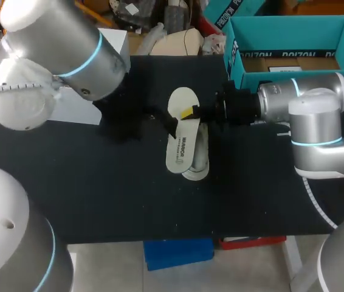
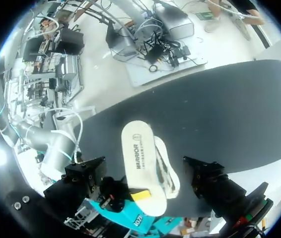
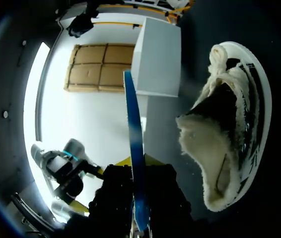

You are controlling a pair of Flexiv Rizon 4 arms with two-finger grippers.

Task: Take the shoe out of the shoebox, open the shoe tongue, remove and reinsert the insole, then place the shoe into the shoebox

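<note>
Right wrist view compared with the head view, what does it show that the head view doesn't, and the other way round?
Only the right wrist view: the insole edge-on, its blue underside showing, between the fingers of the right gripper, and the fleecy lining of the shoe. Only the head view: the teal shoebox and the insole's white top face above the shoe. Both: the right gripper shut on the insole, the shoe on the black table, and the white box.

Fleecy shoe (image 3: 215, 148), smooth insole (image 1: 181, 103), matt table (image 1: 99, 194)
</note>
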